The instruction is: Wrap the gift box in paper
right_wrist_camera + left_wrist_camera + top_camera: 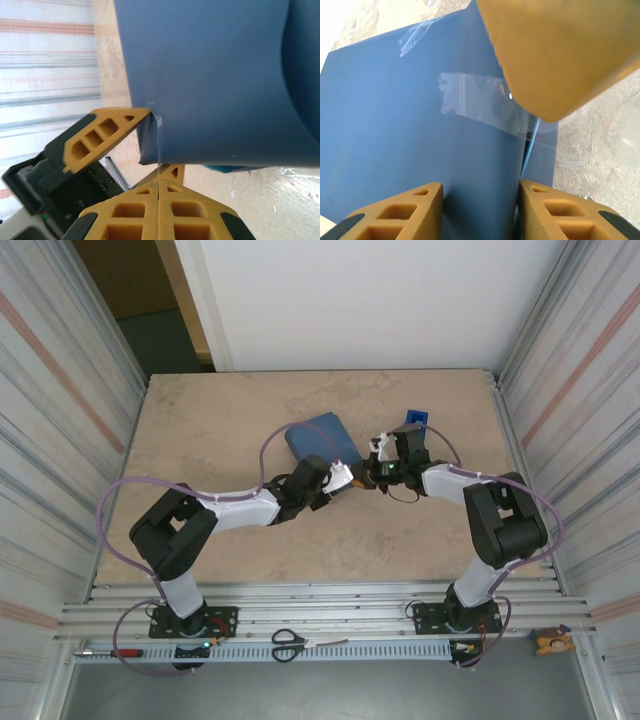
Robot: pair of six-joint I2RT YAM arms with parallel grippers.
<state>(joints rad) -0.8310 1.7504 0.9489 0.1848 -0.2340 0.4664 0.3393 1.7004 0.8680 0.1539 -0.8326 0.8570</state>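
Slate-blue paper [322, 443] is folded up into a flat package in the middle of the table [220, 420], and both my arms meet at its near right corner. The gift box is covered, so I can't see it. My left pincer [481, 200] has its fingers apart on either side of the papered edge but isn't pinching it. From my right wrist, one left finger [107, 132] touches the paper's corner from above and the other sits under it. My right pincer [159, 190] is pressed flat together just below that corner. A thin clear sliver runs up from the seam, but I can't tell if it's caught. Clear tape [480, 102] lies across the paper. The blue tape dispenser [414, 421] stands just behind my right wrist.
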